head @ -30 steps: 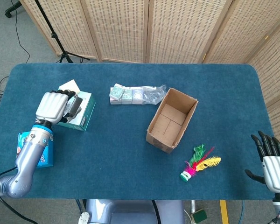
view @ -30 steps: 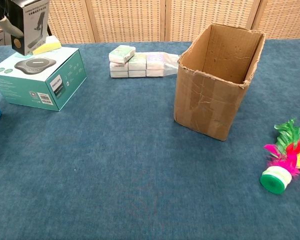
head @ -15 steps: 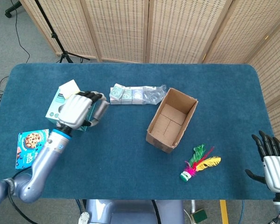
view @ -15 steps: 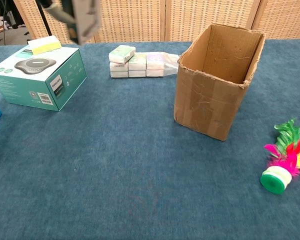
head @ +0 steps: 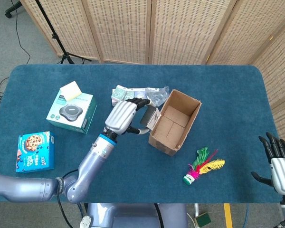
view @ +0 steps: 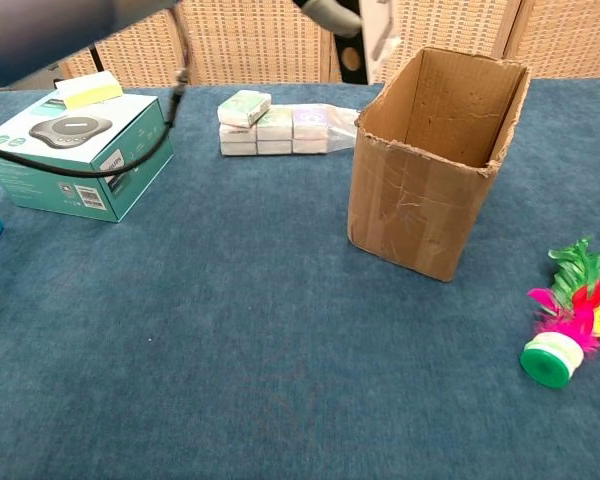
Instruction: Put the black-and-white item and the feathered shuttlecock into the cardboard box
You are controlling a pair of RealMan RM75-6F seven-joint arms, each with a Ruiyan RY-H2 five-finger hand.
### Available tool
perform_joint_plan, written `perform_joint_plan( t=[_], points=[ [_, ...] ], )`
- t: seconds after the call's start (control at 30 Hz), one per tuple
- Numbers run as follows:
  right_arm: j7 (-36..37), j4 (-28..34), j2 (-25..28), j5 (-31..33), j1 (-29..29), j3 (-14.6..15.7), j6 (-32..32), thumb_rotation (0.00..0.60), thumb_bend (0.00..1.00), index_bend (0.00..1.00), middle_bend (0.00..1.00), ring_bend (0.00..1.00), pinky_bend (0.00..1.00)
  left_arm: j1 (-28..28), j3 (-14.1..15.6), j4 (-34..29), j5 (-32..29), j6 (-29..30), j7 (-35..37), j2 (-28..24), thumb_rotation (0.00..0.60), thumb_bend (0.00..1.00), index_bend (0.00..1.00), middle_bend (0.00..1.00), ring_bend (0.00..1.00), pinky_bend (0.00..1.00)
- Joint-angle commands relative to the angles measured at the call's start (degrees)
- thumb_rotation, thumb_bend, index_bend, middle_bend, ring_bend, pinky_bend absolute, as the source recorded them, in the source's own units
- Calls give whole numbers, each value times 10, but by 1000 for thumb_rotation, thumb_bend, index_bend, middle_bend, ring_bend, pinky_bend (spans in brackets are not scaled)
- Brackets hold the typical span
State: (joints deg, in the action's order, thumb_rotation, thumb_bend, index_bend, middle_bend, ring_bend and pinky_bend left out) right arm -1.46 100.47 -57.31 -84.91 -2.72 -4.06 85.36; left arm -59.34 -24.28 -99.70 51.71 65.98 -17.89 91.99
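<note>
Left hand [head: 121, 117] up in the air, clasped around the black-and-white item [head: 148, 117], with the cardboard box [head: 175, 122] just beyond its fingertips, the open mouth facing up. Not over that opening yet, judging from the head view: item level with the near wall, roughly above its rim. Feathered shuttlecock [head: 203, 166] well off toward the other arm, lying on the table [head: 133, 156] past the box, untouched. Right hand [head: 280, 167] raised at the table's right edge, fingers spread, holding nothing.

Risks from here, as a guess only:
- letting go too early, so the item lands on the rim or drops down outside the near wall
- clipping the rim with the item or the knuckles on the way across, enough to shove or tip a light, empty box
- nudging the wrapped packs [head: 133, 95] just behind the hand

Hard to read:
- item partly covered by the fingers from above, so its exact shape and how firmly it sits unclear
- chest view showing only a blurred sliver of hand and item at the top edge
- right hand cut off at the frame's corner
</note>
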Motion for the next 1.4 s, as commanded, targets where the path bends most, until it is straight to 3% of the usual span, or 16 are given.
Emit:
perform_joint_plan(
  t=[0.03,0.13,0.2,0.27,0.3,0.33,0.57,0.73,0.93,1.13,1.4],
  points=[
    [6,-2,2,6,-1,-2,-4,600,0,0,0,0,0,-32,-27,39,-24,-2,1,45,600,132,439,415,358,425],
    [10,-4,3,13,-3,-4,-8,600,0,0,0,0,0,-55,-43,70,-45,-7,-2,79,600,121,438,414,357,425],
    [12,-6,4,18,-4,-6,-12,600,0,0,0,0,0,-78,-52,98,-64,-19,-9,105,600,87,373,300,255,409],
    [15,-7,4,23,-4,-8,-13,600,0,0,0,0,0,-95,-55,124,-76,-30,-19,123,600,23,121,59,46,291],
    [16,-8,5,25,-4,-9,-14,600,0,0,0,0,0,-104,-56,136,-86,-43,-21,131,600,9,52,13,8,247],
    [18,-9,5,29,-5,-10,-15,600,0,0,0,0,0,-113,-60,147,-94,-55,-19,139,600,0,1,0,0,208],
    [33,-15,10,44,-6,-15,-22,600,0,0,0,0,0,-118,-54,189,-8,-57,43,157,600,0,0,0,0,185],
    [24,-15,6,38,-7,-12,-22,600,0,0,0,0,0,-81,-45,138,26,-32,40,99,600,0,0,0,0,185],
    [2,-11,-1,29,-7,-7,-20,600,0,0,0,0,0,-12,-22,59,44,-21,26,-17,600,0,0,0,0,185],
    [-25,-8,-11,21,-7,-1,-17,600,0,0,0,0,0,71,33,6,97,-26,37,-158,600,0,0,0,0,184],
    [-49,-8,-20,12,-8,4,-17,600,0,0,0,0,0,175,106,-1,183,1,113,-275,600,0,0,0,0,167]
  ],
)
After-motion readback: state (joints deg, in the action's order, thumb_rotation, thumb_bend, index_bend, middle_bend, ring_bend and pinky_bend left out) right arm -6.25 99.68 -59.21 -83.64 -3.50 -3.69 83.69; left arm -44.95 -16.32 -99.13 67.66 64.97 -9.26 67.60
